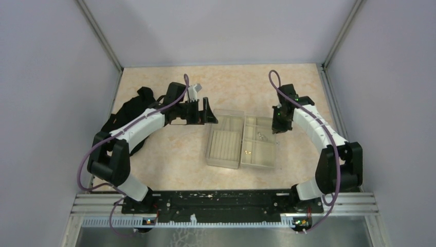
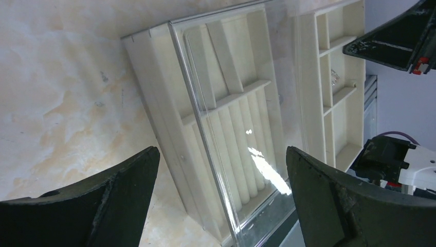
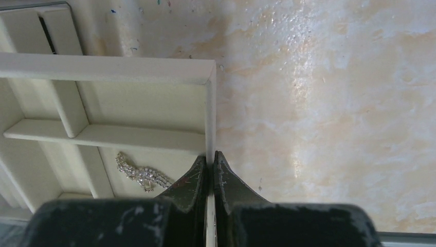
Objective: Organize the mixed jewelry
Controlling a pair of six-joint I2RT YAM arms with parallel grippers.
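A beige compartmented tray (image 1: 265,154) lies beside a ridged tray (image 1: 224,145) under a clear plastic box. A small silver piece (image 1: 260,136) and a tiny gold piece (image 1: 248,152) lie in the compartments. The silver rhinestone piece (image 3: 140,175) shows in the right wrist view, just left of my fingers. My right gripper (image 1: 278,127) (image 3: 210,159) is shut on the compartmented tray's thin outer wall (image 3: 210,103). My left gripper (image 1: 212,114) (image 2: 221,152) is open and empty, hovering over the ridged tray's (image 2: 241,134) far end. The wire hoop is out of view.
A black cloth (image 1: 134,105) lies at the far left behind my left arm. Grey walls close in the table (image 1: 169,164) on three sides. The clear lid edge (image 2: 205,128) runs across the ridged tray.
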